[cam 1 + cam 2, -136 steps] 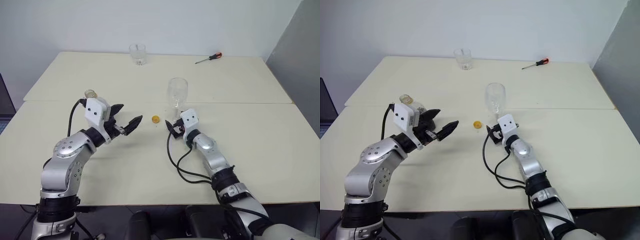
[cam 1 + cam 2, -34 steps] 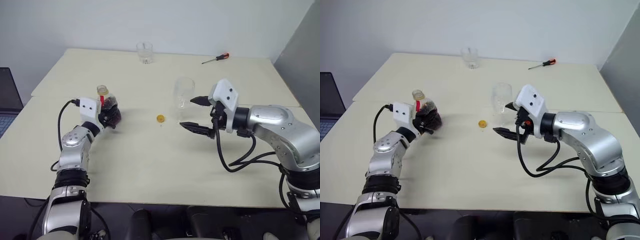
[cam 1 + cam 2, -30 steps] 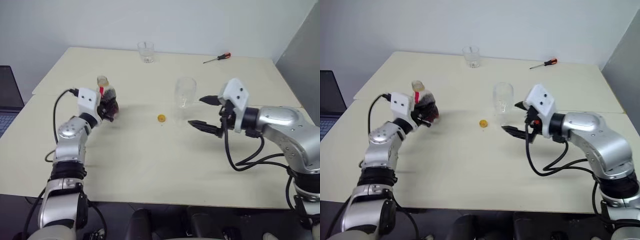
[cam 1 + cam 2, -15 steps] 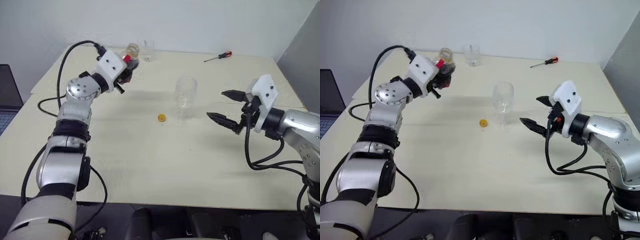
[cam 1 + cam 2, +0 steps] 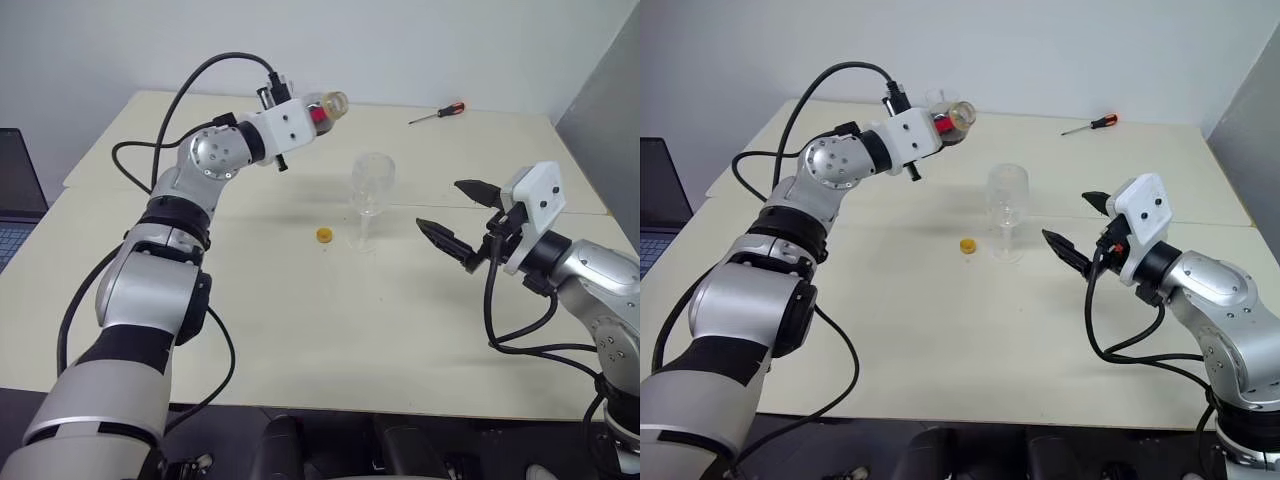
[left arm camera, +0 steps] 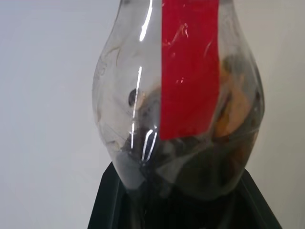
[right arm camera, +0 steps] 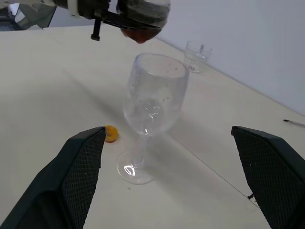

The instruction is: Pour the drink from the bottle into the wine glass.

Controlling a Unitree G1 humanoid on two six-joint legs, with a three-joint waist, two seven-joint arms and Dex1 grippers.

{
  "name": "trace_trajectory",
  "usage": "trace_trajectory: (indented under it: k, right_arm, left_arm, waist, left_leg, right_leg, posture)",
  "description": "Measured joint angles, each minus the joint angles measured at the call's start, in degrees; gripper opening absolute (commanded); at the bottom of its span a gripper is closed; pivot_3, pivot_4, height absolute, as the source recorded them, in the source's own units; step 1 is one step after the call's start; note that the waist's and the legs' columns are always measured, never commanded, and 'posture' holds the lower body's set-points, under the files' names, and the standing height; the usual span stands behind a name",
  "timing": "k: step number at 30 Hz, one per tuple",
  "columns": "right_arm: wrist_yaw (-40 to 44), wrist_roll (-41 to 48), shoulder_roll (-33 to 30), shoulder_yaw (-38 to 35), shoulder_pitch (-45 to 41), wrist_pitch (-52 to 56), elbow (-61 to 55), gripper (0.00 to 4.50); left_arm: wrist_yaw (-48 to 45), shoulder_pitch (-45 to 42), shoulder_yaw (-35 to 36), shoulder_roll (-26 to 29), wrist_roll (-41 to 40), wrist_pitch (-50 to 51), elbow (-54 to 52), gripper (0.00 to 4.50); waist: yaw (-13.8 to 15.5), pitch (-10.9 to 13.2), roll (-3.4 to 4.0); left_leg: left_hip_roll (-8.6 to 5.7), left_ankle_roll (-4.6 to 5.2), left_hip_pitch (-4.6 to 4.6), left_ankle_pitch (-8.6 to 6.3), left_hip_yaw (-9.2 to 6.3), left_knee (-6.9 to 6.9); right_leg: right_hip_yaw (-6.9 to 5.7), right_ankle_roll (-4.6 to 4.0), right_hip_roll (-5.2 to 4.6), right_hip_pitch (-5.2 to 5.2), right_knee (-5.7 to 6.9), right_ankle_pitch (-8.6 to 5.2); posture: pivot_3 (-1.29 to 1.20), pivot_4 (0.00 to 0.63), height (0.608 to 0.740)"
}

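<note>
My left gripper is shut on the bottle, a small clear one with a red label. It hangs in the air, tipped on its side, up and left of the wine glass. The bottle's open mouth points toward the glass. Dark drink lies low in the bottle's body. The empty glass stands upright at mid table. The yellow cap lies on the table just left of the glass's foot. My right gripper hovers open to the right of the glass, apart from it.
A short clear tumbler stands at the table's far edge, behind the bottle. A red-handled screwdriver lies at the far right. A laptop sits beyond the table's left edge. A seam crosses the table top.
My left arm has lifted the bottle off the table, swung it up and right toward the glass, and rolled it onto its side. The right gripper has edged right, still open.
</note>
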Motion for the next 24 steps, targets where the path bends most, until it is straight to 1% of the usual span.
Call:
trace_trajectory:
  k: [7,19,24]
  right_arm:
    - [-3.16,0.07,1.11,1.11,0.84,1.96,-1.33,4.50]
    - [-4.79,0.07,1.28,1.47,1.09,2.24,-2.02,4.50]
    - [-4.88,0.04,1.27,1.52,1.50,2.24,-2.13,4.50]
  left_arm:
    - [2.67,-2.84,-3.52,-1.95,4.92,-0.61,3.44,0.98]
    - [3.72,-2.93,-4.50,-2.23,7.14,-3.99,4.38,0.95]
    - [5.10,-2.92,-5.99,-1.91,9.35,-5.43,4.37,0.95]
  waist:
    - [-0.04,0.00,0.00]
    - [-0.02,0.00,0.00]
    - [-0.03,0.00,0.00]
  left_leg:
    - [-0.02,0.00,0.00,0.00,-0.02,0.01]
    - [-0.04,-0.01,0.00,0.01,-0.02,0.07]
    - [-0.05,-0.01,0.00,0.01,-0.03,0.12]
  right_leg:
    - [0.00,0.00,-0.01,0.00,0.03,0.00]
    - [0.00,-0.10,-0.03,0.01,0.06,0.06]
    - [0.00,-0.13,-0.03,0.02,0.10,0.07]
  posture:
    - [0.00,0.150,0.740]
    - [0.00,0.150,0.740]
    - [0.00,0.150,0.740]
